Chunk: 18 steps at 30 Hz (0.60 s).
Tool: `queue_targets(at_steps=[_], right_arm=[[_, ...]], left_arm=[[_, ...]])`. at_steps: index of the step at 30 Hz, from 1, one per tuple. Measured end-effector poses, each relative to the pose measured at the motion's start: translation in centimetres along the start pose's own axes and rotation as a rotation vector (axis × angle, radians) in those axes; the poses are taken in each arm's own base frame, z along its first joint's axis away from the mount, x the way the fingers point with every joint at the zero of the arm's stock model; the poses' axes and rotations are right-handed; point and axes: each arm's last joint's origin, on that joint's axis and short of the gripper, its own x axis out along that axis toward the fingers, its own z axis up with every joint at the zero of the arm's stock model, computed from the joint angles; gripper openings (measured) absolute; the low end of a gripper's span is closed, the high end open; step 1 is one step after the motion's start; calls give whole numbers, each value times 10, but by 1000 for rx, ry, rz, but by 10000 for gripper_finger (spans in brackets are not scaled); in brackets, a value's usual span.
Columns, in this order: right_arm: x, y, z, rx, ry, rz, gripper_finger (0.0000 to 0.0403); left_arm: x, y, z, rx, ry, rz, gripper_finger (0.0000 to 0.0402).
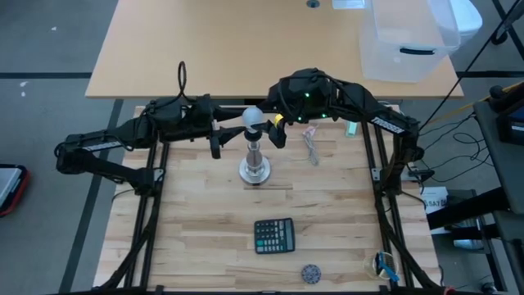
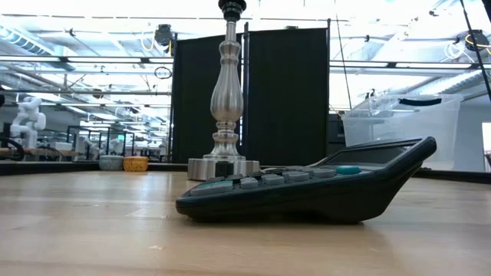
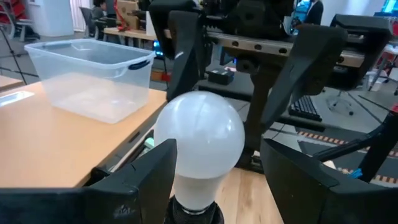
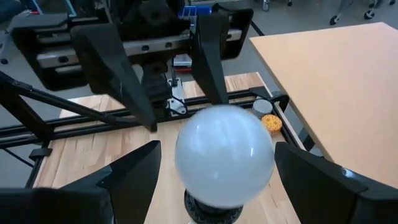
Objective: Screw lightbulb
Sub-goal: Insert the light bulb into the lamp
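Both grippers spread wide around lightbulb (image 1: 255, 117), neither clamping: left gripper (image 3: 214, 171) one finger brushing glass, other apart; right gripper (image 4: 214, 171) fingers clear both sides. Bulb sits upright in socket atop silver stand (image 1: 255, 168), mid-table. Calculator (image 1: 273, 235) well apart. Risk, judged: uneven closing nudges bulb sideways, cross-threading or tipping stand.

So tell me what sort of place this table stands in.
Most likely a robotics lab or workshop. Behind the wooden table runs a long open hall with strip lights and rows of benches, a white robot stands far back, and black partition screens close off the workspace.
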Motion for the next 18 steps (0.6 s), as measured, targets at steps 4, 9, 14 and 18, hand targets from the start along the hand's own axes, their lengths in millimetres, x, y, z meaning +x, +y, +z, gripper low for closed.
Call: queue_targets(at_steps=[4,9,14,18], right_arm=[[0,-1,0,-2,1,-1,309],[8,-1,-4,0,29,-3,309],[14,0,-5,13,35,-2,298],[14,0,-4,22,29,-8,286]], left_arm=[[4,0,-1,0,-1,-3,239],[4,0,-1,0,-2,-4,239],[4,0,-1,0,-2,-1,239],[4,1,-1,4,-1,22,239]])
